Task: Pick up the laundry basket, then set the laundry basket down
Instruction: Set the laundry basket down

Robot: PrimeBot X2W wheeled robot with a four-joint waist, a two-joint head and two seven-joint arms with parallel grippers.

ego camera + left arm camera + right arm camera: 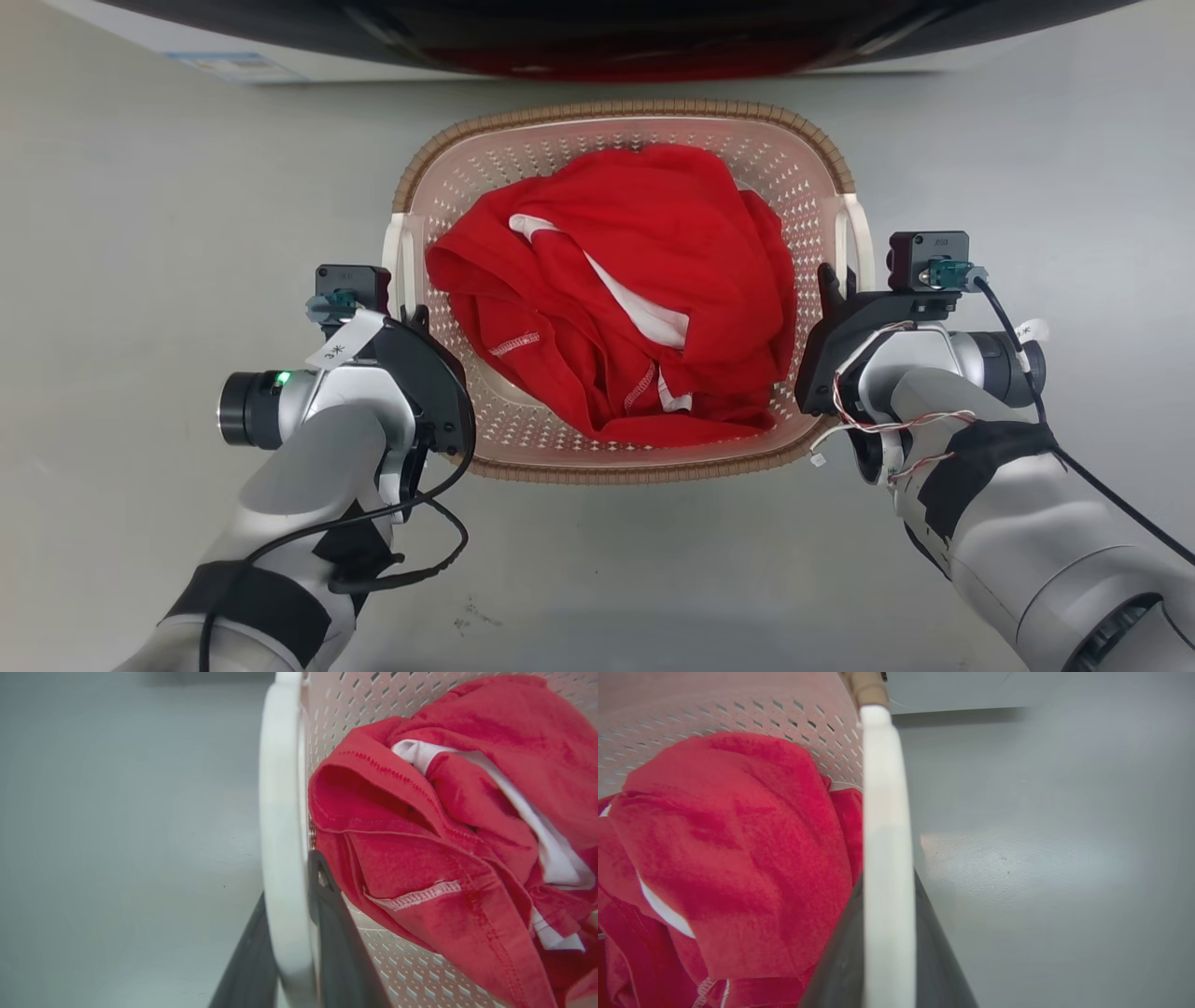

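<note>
The laundry basket (616, 114), pale pink with a brown woven rim, is straight ahead on the grey floor side of the washer, holding a crumpled red garment (616, 289). My left gripper (415, 319) is shut on the basket's white left handle (396, 252). In the left wrist view the handle (280, 812) runs between the two dark fingers of that gripper (287, 877). My right gripper (831, 280) is shut on the white right handle (857, 245); the right wrist view shows this handle (882, 788) clamped in the gripper (887, 879). Whether the basket touches the floor I cannot tell.
A washer (597, 37) with a dark door stands just beyond the basket's far rim. Bare grey floor (140, 233) spreads to the left, to the right and in front of the basket. A black cable (439, 523) loops off my left forearm.
</note>
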